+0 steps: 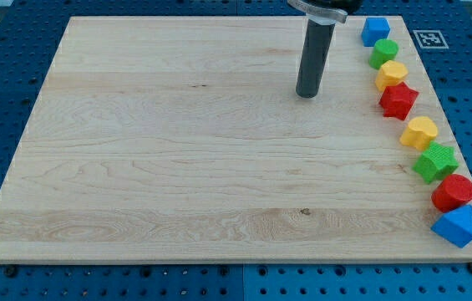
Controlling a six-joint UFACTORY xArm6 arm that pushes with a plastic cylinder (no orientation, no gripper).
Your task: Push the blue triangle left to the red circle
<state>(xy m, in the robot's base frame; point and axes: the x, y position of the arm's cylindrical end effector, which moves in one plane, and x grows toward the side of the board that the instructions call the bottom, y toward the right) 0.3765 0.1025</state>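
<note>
The blue triangle (456, 226) lies at the board's lower right corner. The red circle (454, 192) sits just above it, touching or nearly touching it. My tip (307, 94) rests on the board in the upper middle, far up and to the left of both blocks, touching no block.
More blocks run in a line down the right edge: a blue block (375, 31), a green block (383, 53), a yellow block (391, 74), a red star-like block (398, 100), a yellow block (420, 132), a green star-like block (434, 162). The wooden board (177, 150) lies on a blue perforated table.
</note>
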